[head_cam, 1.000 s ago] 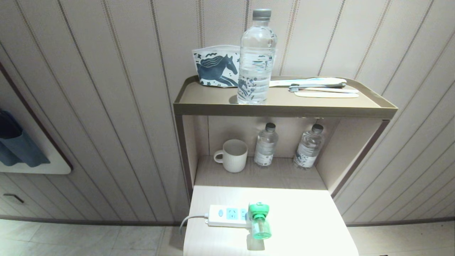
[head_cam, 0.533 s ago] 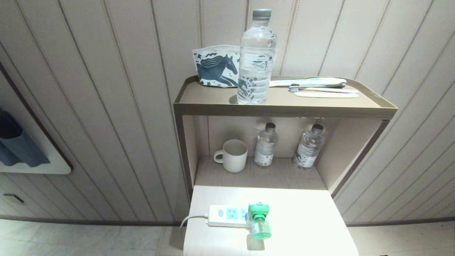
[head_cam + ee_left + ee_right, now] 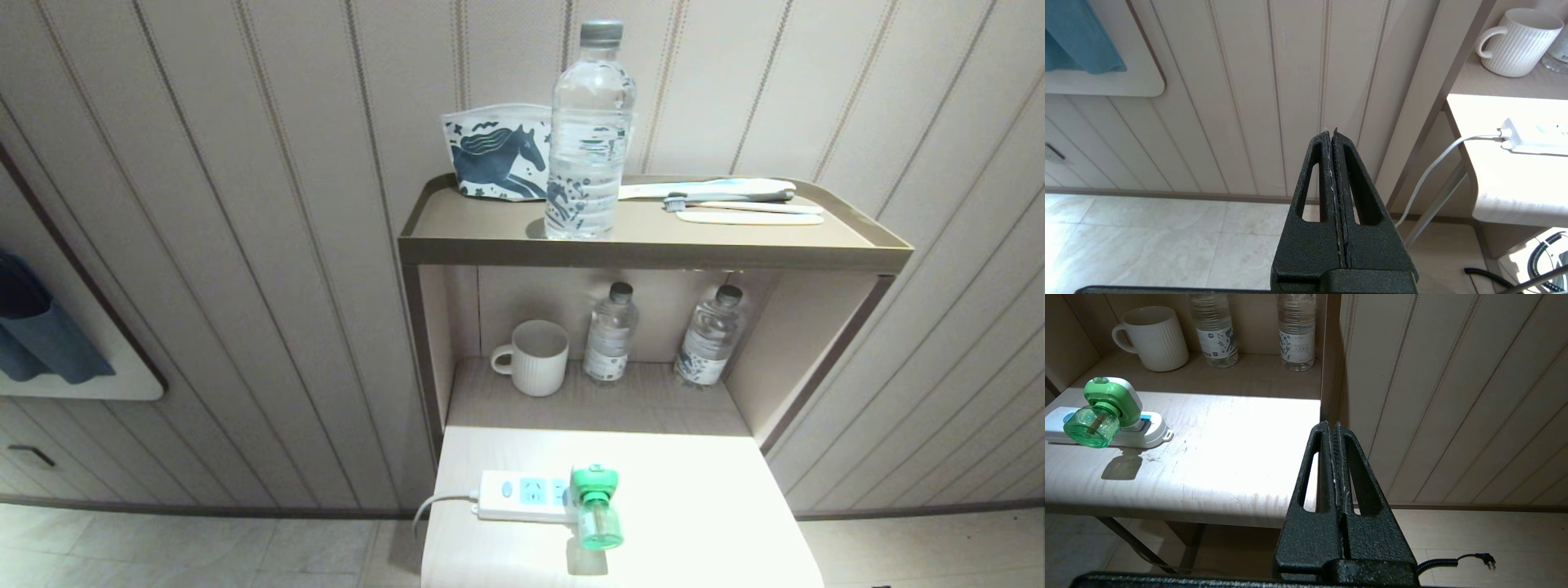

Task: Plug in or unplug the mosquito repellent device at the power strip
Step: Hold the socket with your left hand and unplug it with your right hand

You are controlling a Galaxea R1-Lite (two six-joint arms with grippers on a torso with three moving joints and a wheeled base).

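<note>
The mosquito repellent device (image 3: 595, 506) sits at the lower centre of the head view, its green-and-white head seated in the rightmost socket of the power strip (image 3: 522, 495), with the translucent bottle jutting out toward the near edge of the pale surface (image 3: 694, 506). Since it is already plugged in, the step in hand looks like unplugging, and it has not begun: neither arm shows in the head view.

The left end effector (image 3: 1331, 132) has its fingers pressed together, empty, and hangs off to the side of the surface, above the floor, with the strip's white cord (image 3: 1437, 163) at the right of its frame. The right end effector (image 3: 1333, 424) is likewise closed on nothing, near the front right corner of the surface, with the device (image 3: 1106, 410) well apart from it at the left of its frame.

The right arm seems the better placed. The next move calls for spreading its fingers, reaching across to the device's head rather than the bottle, clamping there, and pulling straight out of the socket. The strip lies loose, so it may lift or slide along with the device; the left arm could pin it down.
</note>
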